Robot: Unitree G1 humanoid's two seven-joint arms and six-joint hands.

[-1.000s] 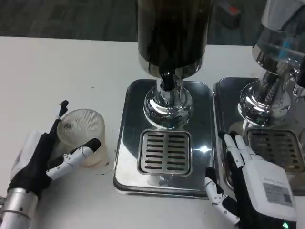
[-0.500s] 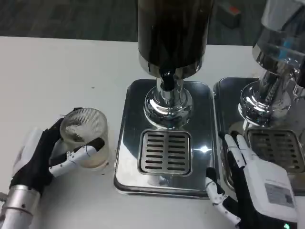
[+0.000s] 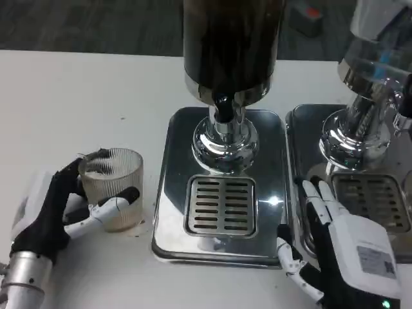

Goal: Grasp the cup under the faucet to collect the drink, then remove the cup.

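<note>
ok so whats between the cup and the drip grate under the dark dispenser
In the head view, between the cup and the drip grate: bare white table, then the steel base's left margin.

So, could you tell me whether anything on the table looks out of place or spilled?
Nothing looks spilled or damaged. The ribbed cup stands upright on the table in the left hand, left of the drip tray, not under the faucet.

Looks like a test or demo setup, not a real café. My white table (image 3: 77, 84) carries two drink dispensers (image 3: 230, 45) on polished steel drip trays (image 3: 219, 193), side by side. Beyond the table edge, dark grey carpet-like floor (image 3: 90, 26), office style.
</note>
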